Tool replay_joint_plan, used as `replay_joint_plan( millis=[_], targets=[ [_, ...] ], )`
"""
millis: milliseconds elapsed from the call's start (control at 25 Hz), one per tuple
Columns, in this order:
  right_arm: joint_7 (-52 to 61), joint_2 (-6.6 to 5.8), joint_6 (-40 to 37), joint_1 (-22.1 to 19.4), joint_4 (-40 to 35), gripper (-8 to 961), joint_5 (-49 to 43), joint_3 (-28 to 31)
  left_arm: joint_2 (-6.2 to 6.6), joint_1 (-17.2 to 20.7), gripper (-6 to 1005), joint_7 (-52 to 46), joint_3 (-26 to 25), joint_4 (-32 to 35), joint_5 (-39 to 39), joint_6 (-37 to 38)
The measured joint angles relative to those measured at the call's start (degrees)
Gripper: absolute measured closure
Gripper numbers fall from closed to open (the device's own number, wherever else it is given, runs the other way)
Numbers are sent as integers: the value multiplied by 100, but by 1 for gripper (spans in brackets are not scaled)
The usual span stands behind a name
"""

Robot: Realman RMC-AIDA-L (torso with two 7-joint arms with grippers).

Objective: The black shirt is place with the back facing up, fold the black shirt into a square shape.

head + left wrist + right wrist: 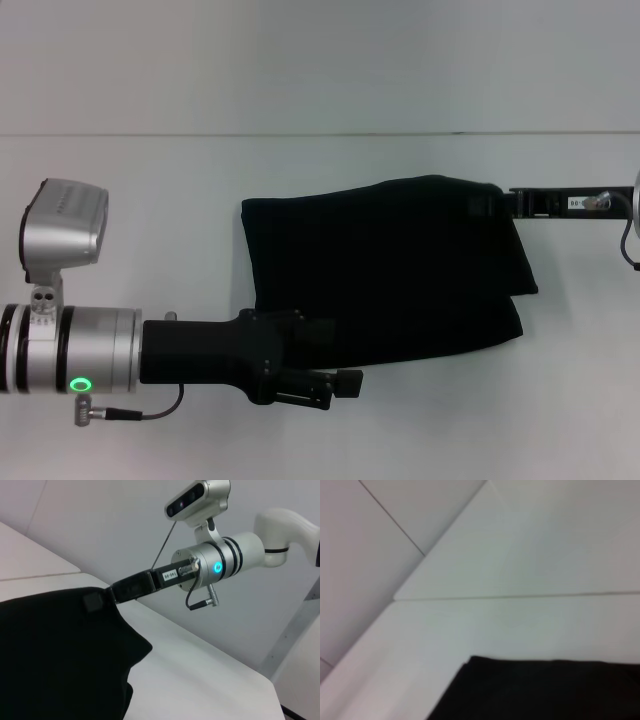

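Fingers of the right gripper point(497, 203) pinch the far right corner of the black shirt point(385, 265), lying part-folded on the white surface point(320, 430), apparently mid-fold, while the left gripper point(335, 383) fingers are wide open at the near edge.

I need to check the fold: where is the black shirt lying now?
In the head view, the black shirt lies partly folded on the white table, about the middle, between the left hand at its near edge and the right hand at its far right corner.
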Motion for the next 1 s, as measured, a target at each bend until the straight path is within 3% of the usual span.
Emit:
replay_joint_plan(
  millis=[360, 560, 720, 760, 920, 1000],
  targets=[
    [87, 54, 590, 0, 270, 891, -683, -11, -26, 47, 49, -127, -48, -8, -7, -107],
    [68, 104, 744, -69, 205, 860, -761, 19, -16, 31, 50, -314, -209, -9, -333, -682],
    [167, -27, 642, -116, 201, 770, -743, 93, 17, -56, 50, -545, -564, -8, -587, -1042],
    [215, -71, 590, -136, 191, 747, -738, 130, 27, -133, 50, -893, -797, -8, -756, -1470],
    [344, -205, 319, -238, 77, 656, -730, 392, 33, -251, 49, -1666, -849, -8, -849, -2355],
    [350, -239, 147, -287, -37, 499, -729, 596, 34, -316, 49, -2210, -765, -19, -830, -2928]
  ],
)
